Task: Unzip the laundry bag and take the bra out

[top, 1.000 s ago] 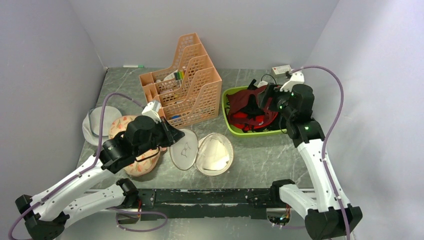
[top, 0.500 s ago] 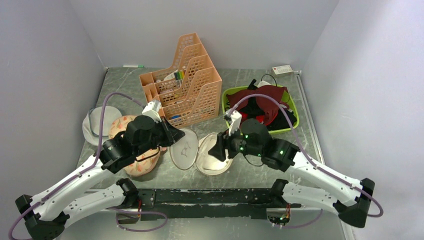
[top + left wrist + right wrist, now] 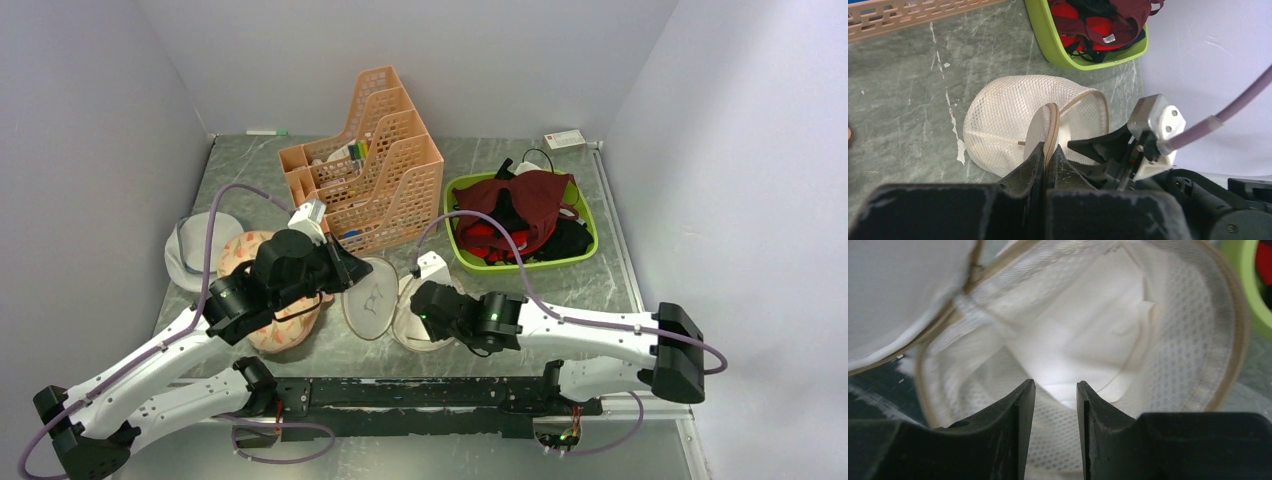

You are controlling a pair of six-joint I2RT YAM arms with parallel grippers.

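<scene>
The laundry bag lies unzipped on the table. Its beige lid with the black bra icon stands swung open to the left. My left gripper is shut on the lid's zipper rim. My right gripper is open with nothing between the fingers. It sits low at the bag's mouth, facing the white mesh inside, where no garment shows. The dark maroon bra lies on top of the pile in the green tray. It also shows in the left wrist view.
The tray also holds a brighter red garment and black garments. A peach slotted file organizer stands behind the bag. A peach floral pouch and a greyish-white flat bag lie left, under my left arm. Grey walls enclose the table.
My right arm has swung from the green tray down and left to the bag's mouth. The maroon bra now lies in the tray. My left gripper has kept its hold on the lid.
</scene>
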